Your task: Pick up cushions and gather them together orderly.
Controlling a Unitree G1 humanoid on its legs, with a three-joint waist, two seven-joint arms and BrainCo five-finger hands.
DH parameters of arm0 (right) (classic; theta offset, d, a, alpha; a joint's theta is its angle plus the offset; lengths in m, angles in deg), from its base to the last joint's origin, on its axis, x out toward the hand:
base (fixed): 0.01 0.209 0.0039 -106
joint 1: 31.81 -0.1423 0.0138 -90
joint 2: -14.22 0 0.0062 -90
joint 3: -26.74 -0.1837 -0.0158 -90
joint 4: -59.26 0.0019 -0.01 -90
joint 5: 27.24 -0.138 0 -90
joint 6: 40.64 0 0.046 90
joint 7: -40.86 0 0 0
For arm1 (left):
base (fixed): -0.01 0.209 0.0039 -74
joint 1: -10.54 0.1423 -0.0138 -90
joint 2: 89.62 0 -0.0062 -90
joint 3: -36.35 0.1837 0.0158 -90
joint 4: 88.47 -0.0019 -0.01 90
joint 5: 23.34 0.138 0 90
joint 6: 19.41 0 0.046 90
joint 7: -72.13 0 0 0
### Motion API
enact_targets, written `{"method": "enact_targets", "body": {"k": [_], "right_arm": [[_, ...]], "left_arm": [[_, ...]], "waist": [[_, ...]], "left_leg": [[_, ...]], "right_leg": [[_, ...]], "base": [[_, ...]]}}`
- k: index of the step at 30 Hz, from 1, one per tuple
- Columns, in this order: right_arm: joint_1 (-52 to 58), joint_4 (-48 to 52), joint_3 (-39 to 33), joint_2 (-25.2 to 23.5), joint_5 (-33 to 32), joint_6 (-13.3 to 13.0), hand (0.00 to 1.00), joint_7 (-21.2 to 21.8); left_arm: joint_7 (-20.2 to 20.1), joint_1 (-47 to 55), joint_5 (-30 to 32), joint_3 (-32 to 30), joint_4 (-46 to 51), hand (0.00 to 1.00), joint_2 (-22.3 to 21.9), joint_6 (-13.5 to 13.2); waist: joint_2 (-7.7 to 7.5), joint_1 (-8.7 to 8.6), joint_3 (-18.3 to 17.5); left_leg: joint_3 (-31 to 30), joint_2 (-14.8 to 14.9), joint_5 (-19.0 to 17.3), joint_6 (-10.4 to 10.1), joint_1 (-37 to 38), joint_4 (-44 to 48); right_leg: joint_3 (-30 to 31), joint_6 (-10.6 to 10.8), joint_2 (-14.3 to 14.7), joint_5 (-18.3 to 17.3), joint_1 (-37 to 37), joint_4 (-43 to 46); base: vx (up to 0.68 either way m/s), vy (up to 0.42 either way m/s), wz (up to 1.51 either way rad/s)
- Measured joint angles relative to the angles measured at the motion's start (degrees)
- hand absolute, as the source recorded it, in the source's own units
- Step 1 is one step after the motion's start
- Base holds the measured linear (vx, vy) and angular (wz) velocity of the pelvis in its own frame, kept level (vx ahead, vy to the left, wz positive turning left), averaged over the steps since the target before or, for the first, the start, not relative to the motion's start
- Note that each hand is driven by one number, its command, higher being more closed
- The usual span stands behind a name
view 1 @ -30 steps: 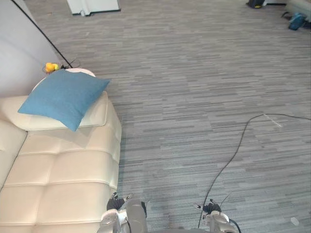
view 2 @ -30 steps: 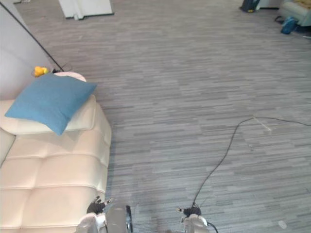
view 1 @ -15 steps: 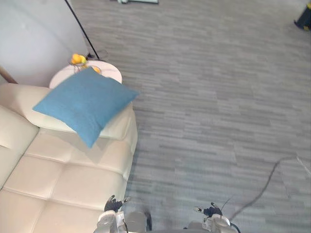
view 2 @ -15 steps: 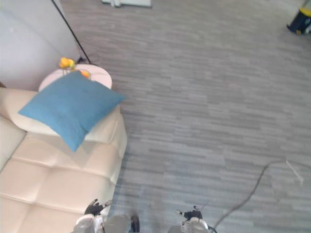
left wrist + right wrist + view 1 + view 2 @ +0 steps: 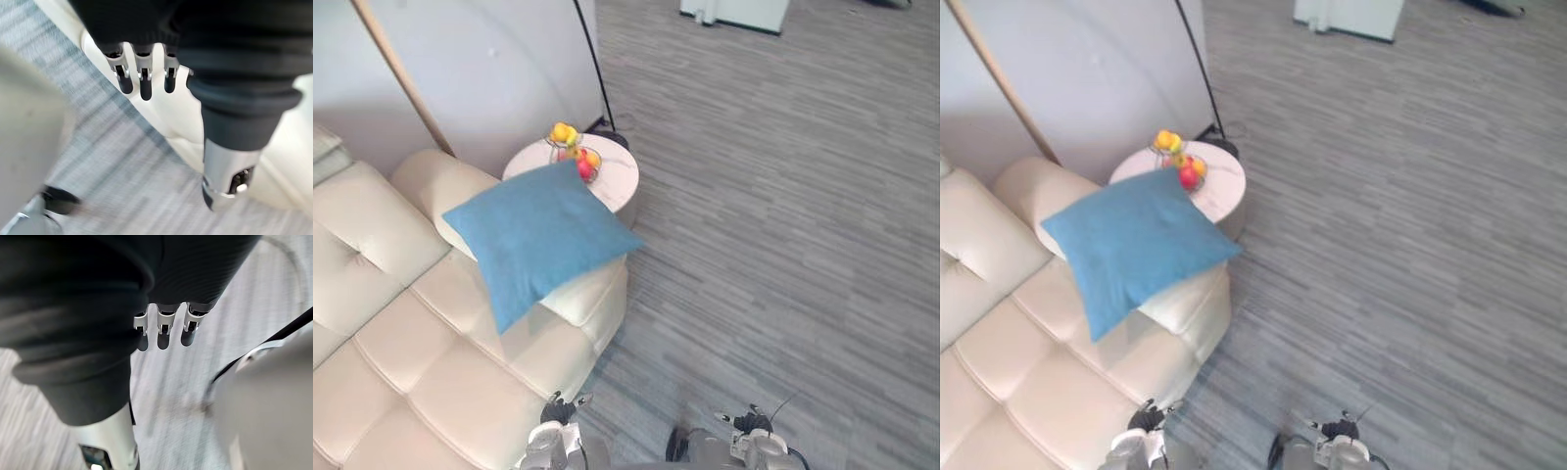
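Blue cushion [image 5: 540,240] atop the cream sofa armrest [image 5: 579,300]; left hand [image 5: 145,84] and right hand [image 5: 165,332] both straight-fingered, empty.

Eyes: you look steeply down from the head, both sharing sofa [image 5: 401,333], cushion [image 5: 533,240], carpet [image 5: 783,215] | Wrists: very close along left hand [image 5: 141,78], right hand [image 5: 165,328], facing carpet.

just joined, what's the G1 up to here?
Nothing is picked up yet. Both hands hang low, fingers relaxed and empty: the left hand by the sofa, the right hand over the carpet. One blue cushion lies on the sofa's armrest, next to a round side table with fruit on it.
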Motion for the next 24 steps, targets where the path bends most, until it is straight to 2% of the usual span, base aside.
{"method": "enact_targets", "body": {"k": [1, 2, 3, 4, 5, 6, 7, 9, 12, 13, 14, 15, 16, 17, 18, 20, 21, 22, 23, 24], "right_arm": [[0.1, 0.2, 0.4, -0.3, -0.5, 0.0, 0.0, 0.0], [0.1, 0.2, 0.5, -0.3, -0.5, 0.0, 0.0, 0.0], [0.2, 0.2, 0.5, -0.2, -0.8, 0.0, 0.0, 0.0], [0.6, 0.3, 0.2, -0.2, -0.9, 0.0, 0.0, 0.0], [0.8, 0.3, -0.2, -0.6, -0.9, 0.1, 0.0, 0.1], [0.9, 0.3, -0.8, -1.2, -0.9, 0.3, 0.0, 0.0], [0.8, 0.3, -0.8, -1.4, -0.9, 0.4, 0.0, 0.1], [0.7, 0.2, -0.9, -2.5, -0.8, 0.4, 0.0, 0.3], [1.0, 0.0, -1.3, -2.2, -0.6, 0.5, 0.0, 0.4], [0.8, 0.2, -1.3, -2.3, -0.1, 0.5, 0.0, 0.5], [0.9, 0.3, -1.2, -1.4, 0.3, 0.4, 0.0, 0.6], [0.9, 0.4, -1.2, -1.3, 0.3, 0.4, 0.0, 0.6], [0.8, 0.6, -0.7, -1.1, 0.4, 0.3, 0.0, 0.7], [1.2, 1.1, -0.7, -1.4, 0.4, 0.4, 0.0, 0.7], [1.3, 1.3, -0.7, -1.4, 0.3, 0.4, 0.0, 0.7], [1.5, 1.7, -0.7, -1.3, 0.3, 0.3, 0.0, 0.8], [1.5, 1.6, -0.7, -1.4, 0.3, 0.2, 0.0, 0.7], [2.1, 1.5, -0.7, -1.4, 0.3, 0.1, 0.0, 0.7], [2.2, 1.4, -0.7, -1.5, 0.3, 0.0, 0.0, 0.7], [2.7, 1.1, -0.7, -1.7, 0.2, 0.0, 0.0, 0.8]], "left_arm": [[0.0, 0.0, 0.0, 1.1, 0.8, 0.0, -0.1, -0.1], [0.0, 0.0, 0.0, 1.8, 1.0, 0.0, -0.1, -0.1], [-0.2, -0.1, 0.0, 2.9, 1.1, 0.0, -0.4, 0.0], [-0.2, -0.1, 0.1, 3.2, 1.1, 0.0, -0.2, 0.0], [-0.2, -0.3, 0.1, 3.3, 1.1, 0.0, 0.1, 0.0], [-0.1, -0.4, 0.3, 3.5, 1.1, 0.0, 0.7, 0.0], [-0.1, -0.4, 0.3, 3.7, 1.0, 0.0, 1.1, 0.0], [-0.2, 0.3, 0.7, 3.8, 0.2, 0.0, 2.5, 0.1], [-0.2, 1.0, 0.8, 3.9, -1.4, 0.0, 2.6, 0.1], [-0.2, 1.1, 0.9, 3.9, -1.9, 0.0, 2.6, 0.1], [-0.2, 1.3, 0.9, 4.5, -2.1, 0.0, 3.0, 0.1], [-0.2, 1.3, 0.9, 4.6, -2.2, 0.0, 3.1, 0.1], [-0.2, 1.2, 0.9, 4.9, -2.3, 0.0, 3.5, 0.1], [-0.2, 1.4, 0.9, 4.8, -2.2, 0.0, 4.0, 0.1], [-0.2, 1.3, 0.9, 4.8, -2.2, 0.0, 4.1, 0.1], [-0.1, 1.2, 1.2, 4.2, -2.3, 0.0, 3.9, 0.0], [-0.1, 1.2, 1.3, 4.1, -2.3, 0.0, 3.9, 0.0], [-0.1, 1.3, 1.8, 3.6, -2.3, 0.0, 4.0, 0.0], [-0.1, 1.3, 1.9, 3.6, -2.3, 0.0, 4.0, 0.0], [0.0, 1.2, 1.9, 3.5, -2.4, 0.0, 4.2, -0.1]], "waist": [[-0.44, -0.01, -0.5], [-0.33, -0.12, -0.5], [0.24, -0.25, -0.9], [0.5, -0.33, -1.2], [-1.29, -0.84, -1.1], [-2.14, -0.72, -1.3], [-2.35, -0.56, -1.2], [-3.47, -0.2, -1.2], [-2.78, -0.43, -1.6], [-2.81, -0.55, -1.5], [-2.88, -0.75, -1.5], [-2.95, -0.99, -1.5], [-2.49, -2.15, -1.4], [-3.49, -2.3, -1.2], [-3.72, -2.24, -1.2], [-3.71, -2.37, -1.1], [-3.73, -2.37, -1.2], [-4.51, -2.37, -1.6], [-4.73, -2.37, -1.7], [-5.63, -2.19, -2.3]], "left_leg": [[5.3, 0.6, 1.6, 2.1, -2.3, -7.4], [7.1, 0.9, 3.3, 3.0, -2.9, -11.1], [12.5, 1.8, 8.8, 3.7, -4.3, -19.4], [17.8, 2.5, 9.0, 4.3, -4.7, -21.7], [22.5, 1.4, 9.1, 4.9, -3.7, -23.9], [24.6, 0.5, 8.6, 6.1, -2.7, -26.0], [24.6, 0.1, 8.5, 6.2, -2.4, -26.6], [24.3, -3.6, 8.4, 6.2, 2.3, -32.0], [24.1, -6.6, 8.6, 6.0, 6.8, -38.1], [23.7, -7.7, 8.6, 5.9, 8.5, -40.1], [21.9, -8.9, 7.6, 5.7, 10.4, -41.3], [21.3, -9.1, 7.3, 5.8, 10.8, -41.5], [18.4, -9.2, 6.6, 5.3, 11.5, -41.6], [16.3, -9.6, 6.5, 5.4, 12.3, -42.2], [15.6, -9.7, 6.5, 5.4, 12.5, -42.4], [12.5, -9.8, 6.4, 5.2, 13.0, -43.0], [11.5, -9.8, 6.3, 4.8, 13.1, -43.0], [9.3, -10.9, 5.9, 3.7, 13.1, -42.8], [9.2, -11.1, 5.8, 3.6, 13.1, -42.7], [8.1, -12.1, 5.5, 3.1, 13.1, -41.9]], "right_leg": [[-2.3, 1.1, -0.7, -0.6, 2.0, -2.4], [-3.0, 1.4, -0.8, -0.7, 2.4, -2.8], [-4.8, 2.3, -0.7, -1.3, 3.3, -3.2], [-5.8, 3.2, -0.8, -1.9, 3.9, -2.7], [-7.4, 3.9, -2.2, -2.3, 4.1, -2.3], [-7.8, 4.0, -2.7, -2.3, 4.4, -2.1], [-7.8, 4.0, -2.8, -2.3, 4.7, -2.1], [-6.5, 4.4, -4.6, -2.0, 7.1, -1.9], [-5.4, 5.1, -7.0, -1.6, 6.4, 4.3], [-4.1, 5.2, -9.1, -1.5, 4.0, 12.0], [-1.7, 3.7, -11.3, 0.9, 0.3, 22.6], [-0.8, 3.2, -11.7, 2.6, -0.7, 25.6], [3.7, 4.4, -10.5, 0.6, -4.3, 30.6], [7.3, 4.9, -9.0, -2.3, -6.2, 30.5], [8.2, 4.7, -8.4, -3.1, -6.9, 29.7], [13.2, 4.8, -4.6, -4.5, -9.5, 22.8], [15.5, 4.8, -3.2, -4.4, -9.6, 19.1], [18.7, 3.2, -1.9, -0.4, -9.2, 10.4], [18.8, 3.0, -2.0, 0.5, -9.1, 9.4], [18.4, 4.1, -3.0, 0.9, -8.0, 6.5]], "base": [[0.19, -0.072, 0.4], [0.23, -0.037, 0.63], [0.31, 0.034, 0.7], [0.39, 0.074, 1.11], [0.39, 0.102, 1.17], [0.28, 0.092, 0.97], [0.23, 0.103, 0.61], [0.21, 0.092, 0.27], [0.12, 0.076, 0.1], [0.09, 0.079, 0.32], [0.07, 0.06, 0.37], [0.1, 0.017, 0.74], [0.14, -0.009, 1.02], [0.16, -0.021, 1.03], [0.11, -0.041, 0.85], [0.12, -0.078, 0.75], [0.21, -0.133, 1.03], [0.14, -0.088, 0.75], [0.21, -0.142, 0.79], [0.28, -0.165, 0.36]]}}
